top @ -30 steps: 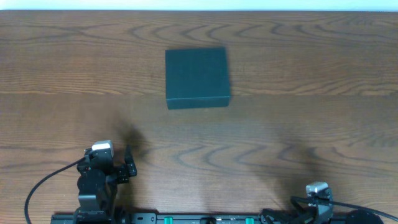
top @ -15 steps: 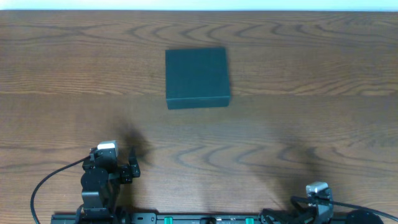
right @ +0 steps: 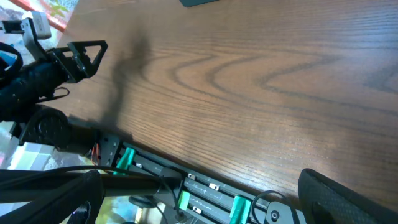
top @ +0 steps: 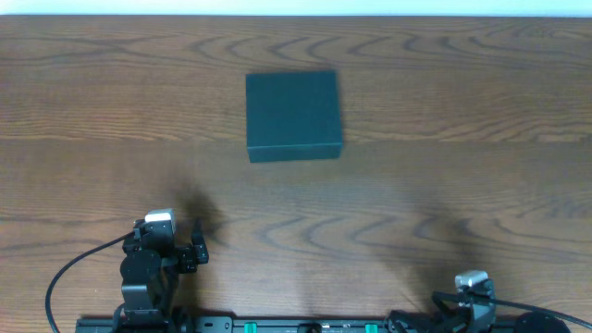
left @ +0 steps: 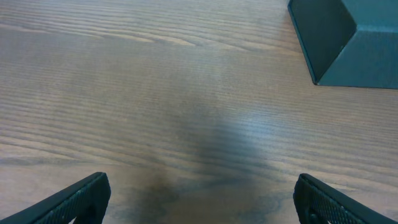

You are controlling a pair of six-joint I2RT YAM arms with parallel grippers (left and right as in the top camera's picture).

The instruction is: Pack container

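Observation:
The container [top: 293, 115], a dark green-black box with its lid shut, lies on the wooden table at the far middle. Its near corner shows at the top right of the left wrist view [left: 348, 37], and its edge just shows at the top of the right wrist view [right: 199, 2]. My left gripper [top: 194, 248] is open and empty low over bare wood at the near left, well short of the box; its fingertips [left: 87, 190] stand wide apart. My right gripper [right: 199, 180] is open and empty at the near right edge, over the mounting rail.
A black mounting rail with green clips [right: 186, 193] runs along the table's near edge. The left arm [right: 56, 62] shows in the right wrist view. Something colourful [right: 56, 12] lies beyond the table's left edge. A black cable [top: 65, 277] loops at the near left.
My left arm has shifted slightly to the right and toward the near edge, then stopped. The container and the right arm have not moved.

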